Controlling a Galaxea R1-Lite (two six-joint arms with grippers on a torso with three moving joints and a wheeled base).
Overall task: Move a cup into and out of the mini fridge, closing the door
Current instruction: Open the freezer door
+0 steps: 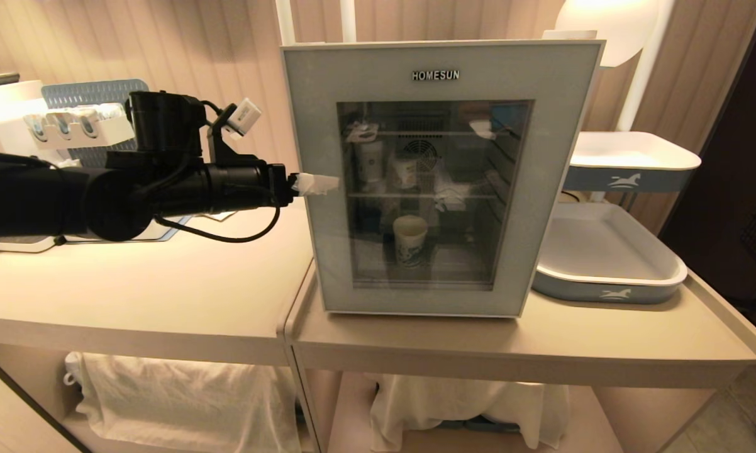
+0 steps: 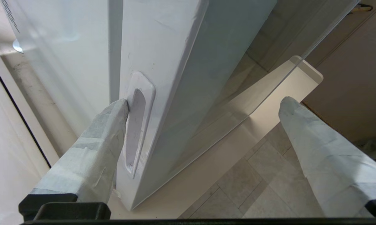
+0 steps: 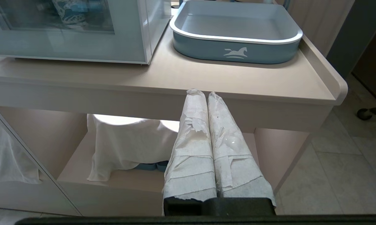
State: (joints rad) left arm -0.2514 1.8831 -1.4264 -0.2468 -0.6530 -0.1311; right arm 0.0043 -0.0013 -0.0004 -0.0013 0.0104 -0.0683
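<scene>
Cup (image 1: 410, 239) apparently upright behind shut door (image 1: 441, 176); left tool (image 2: 203, 106) wide, straddling its handle edge.

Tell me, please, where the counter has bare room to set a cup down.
Free: the counter left of the mini fridge, under the left gripper, and the strip before the door. The tray crowds the right.

The cup (image 1: 410, 239) stands in the mini fridge (image 1: 438, 176) (lower shelf), a tray (image 1: 607, 277) to its right.

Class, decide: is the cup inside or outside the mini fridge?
Inside: the cup stands upright behind the door glass, on the mini fridge floor.
</scene>
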